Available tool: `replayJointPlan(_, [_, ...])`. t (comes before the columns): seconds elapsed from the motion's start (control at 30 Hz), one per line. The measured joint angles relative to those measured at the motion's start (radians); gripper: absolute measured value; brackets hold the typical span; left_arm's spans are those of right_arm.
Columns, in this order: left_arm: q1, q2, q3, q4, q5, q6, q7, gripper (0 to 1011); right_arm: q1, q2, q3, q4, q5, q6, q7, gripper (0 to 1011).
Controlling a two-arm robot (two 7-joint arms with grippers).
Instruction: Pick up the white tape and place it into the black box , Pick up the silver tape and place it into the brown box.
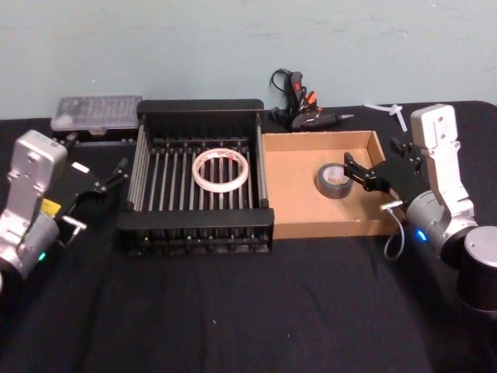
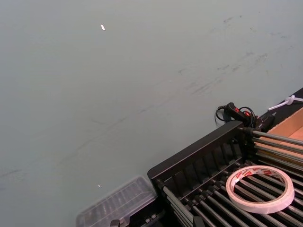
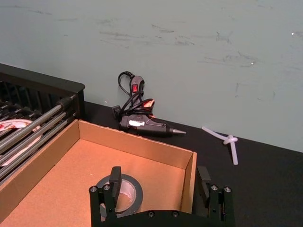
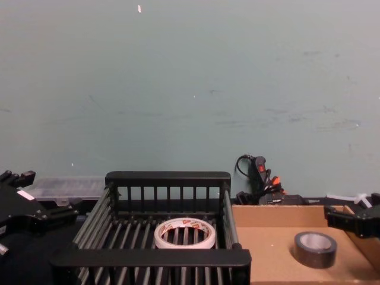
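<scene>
The white tape (image 1: 221, 169) lies flat on the slatted floor of the black box (image 1: 200, 107), with its red print showing inside the ring (image 2: 260, 189) (image 4: 184, 233). The silver tape (image 1: 334, 180) lies flat in the brown box (image 1: 326, 225), near its right wall (image 4: 315, 248). My right gripper (image 1: 355, 174) hovers open just right of the silver tape (image 3: 120, 191), and nothing is between its fingers (image 3: 115, 177). My left gripper (image 1: 111, 176) is open and empty, left of the black box (image 4: 168, 176), above the table.
A black glue gun (image 1: 299, 105) with a coiled cord lies behind the boxes by the wall. White glue sticks (image 1: 388, 110) lie at the back right. A clear plastic case (image 1: 97, 113) sits at the back left. Black cloth covers the table in front of the boxes.
</scene>
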Motion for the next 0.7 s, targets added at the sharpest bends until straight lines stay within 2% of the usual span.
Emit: replayJointPlan(0.7, [0.0, 0.0, 0.0, 0.0, 0.0, 0.0, 0.0, 1001, 0.0, 0.0, 0.0, 0.0, 0.001, 0.0, 0.0, 1002])
